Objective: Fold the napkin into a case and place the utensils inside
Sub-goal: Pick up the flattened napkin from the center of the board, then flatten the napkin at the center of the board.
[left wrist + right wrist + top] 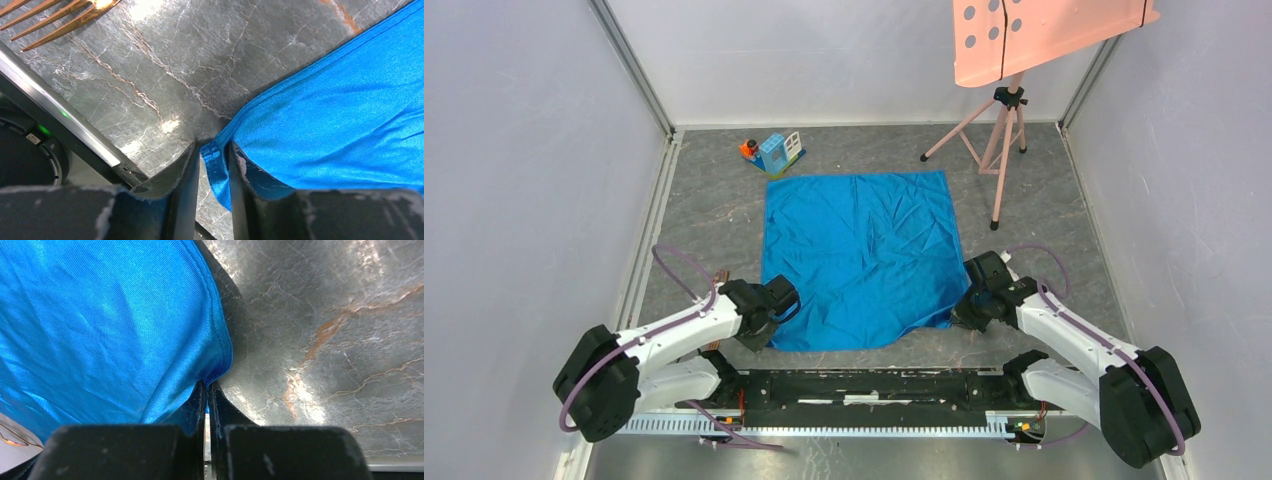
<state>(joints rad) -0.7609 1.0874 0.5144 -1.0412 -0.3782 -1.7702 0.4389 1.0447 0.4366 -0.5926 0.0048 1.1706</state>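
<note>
Top external shows the blue napkin (861, 258) spread on the table (1064, 200), the right gripper (206, 387) pinching its near right corner, the left gripper (214, 150) with fingers (182, 177) apart around its near left corner.

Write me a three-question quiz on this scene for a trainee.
1. True or false: the napkin is already folded into a narrow case.
2. Which utensil shows in the left wrist view? A spoon; B fork; C knife.
3. Fill in: the right gripper is shut on the napkin's near-right ____.
Key: 1 false, it lies spread flat; 2 B, only its tines show; 3 corner.
</note>
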